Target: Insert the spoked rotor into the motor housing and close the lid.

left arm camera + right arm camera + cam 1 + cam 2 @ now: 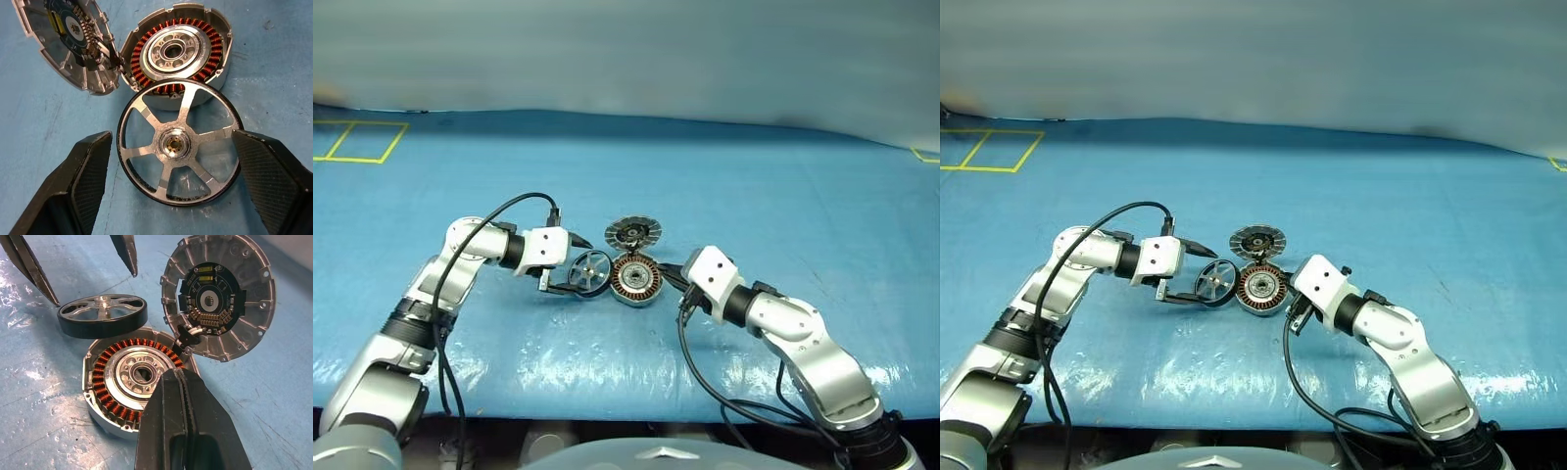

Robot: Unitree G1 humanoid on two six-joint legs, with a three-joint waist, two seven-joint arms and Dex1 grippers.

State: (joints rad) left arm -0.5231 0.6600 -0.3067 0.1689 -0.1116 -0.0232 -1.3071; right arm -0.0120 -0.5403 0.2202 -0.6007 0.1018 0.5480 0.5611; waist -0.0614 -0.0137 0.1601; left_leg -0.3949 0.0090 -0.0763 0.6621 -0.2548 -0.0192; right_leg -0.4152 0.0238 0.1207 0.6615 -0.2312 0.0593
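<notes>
The spoked rotor (178,146) lies on the blue table cover (783,206), leaning against the left rim of the motor housing (175,50) rather than seated in it. The housing sits open, copper windings and hub exposed. The lid (217,296) stands tilted at the housing's far side, touching its rim, circuit side showing.

The left gripper (570,266) is spread wide, its 2 fingers (80,178) flanking the rotor on either side without touching it. The right gripper (182,396) is fully closed, empty, its tip resting at or just over the housing's right edge; contact cannot be confirmed.

Assessment: the task stands at step 1, taking hold of the rotor. Insertion and lid closure are both outstanding.

Next move, as judged: the left fingers must close on the rotor's dark outer rim, lift it clear of the housing wall, bring it level and centre its hub over the housing hub before lowering. The right gripper appears placed to steady the housing. Risk: a tilted rotor may jam on the windings.
</notes>
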